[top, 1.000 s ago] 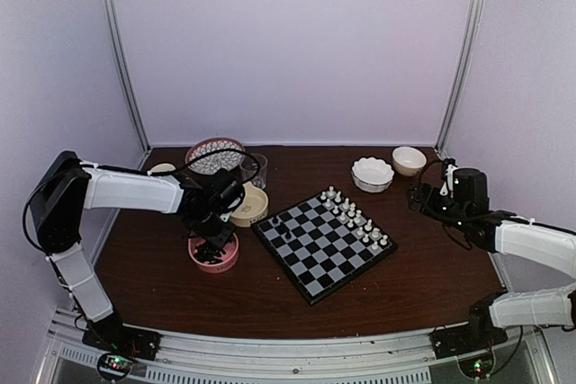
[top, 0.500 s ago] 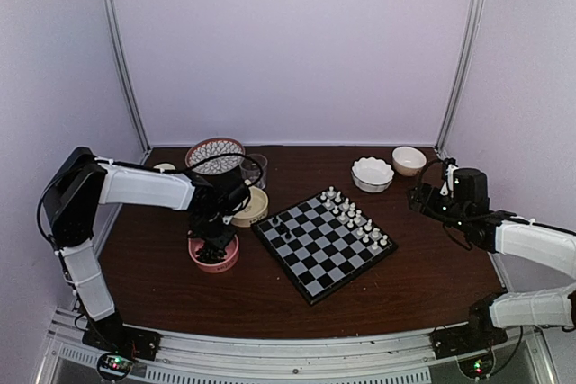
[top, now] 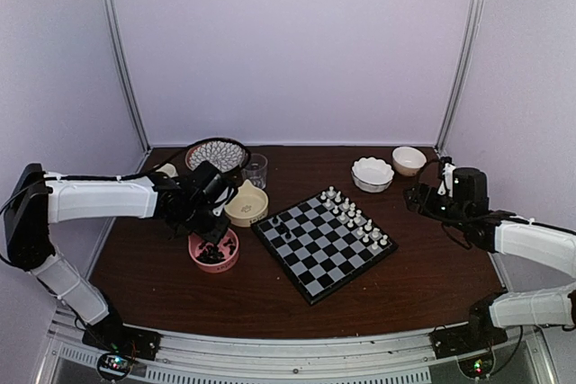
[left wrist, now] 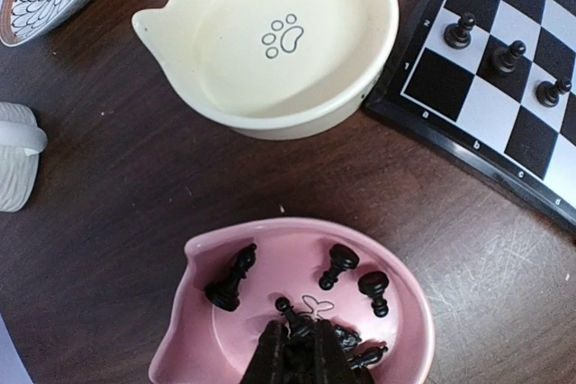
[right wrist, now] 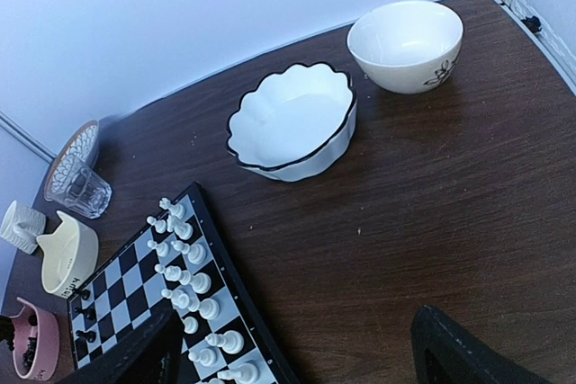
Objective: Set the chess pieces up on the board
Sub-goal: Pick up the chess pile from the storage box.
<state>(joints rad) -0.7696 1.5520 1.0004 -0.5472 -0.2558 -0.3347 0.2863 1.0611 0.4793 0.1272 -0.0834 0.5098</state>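
1. While most of the small black plastic chess pieces point(left wrist: 229, 281) lie toppled in a shallow pink bowl point(left wrist: 270, 227), long axes flat and pointing different ways, three black pawns point(left wrist: 508, 56) stand upright on the flat black-and-grey chequered board point(top: 322, 249).
2. That board sits just right of the bowl, turned diagonally, one corner toward the arms; small white chessmen point(top: 355, 216) line its far-right edge.
3. Left gripper point(left wrist: 292, 352) hangs over the pink bowl's near side, fingers closed among the pieces; whether one is pinched cannot be told.
4. Cream paw-print bowl point(left wrist: 270, 123) sits just beyond.
5. Right gripper point(right wrist: 297, 352) hovers well right of the board, fingers spread wide, holding nothing.
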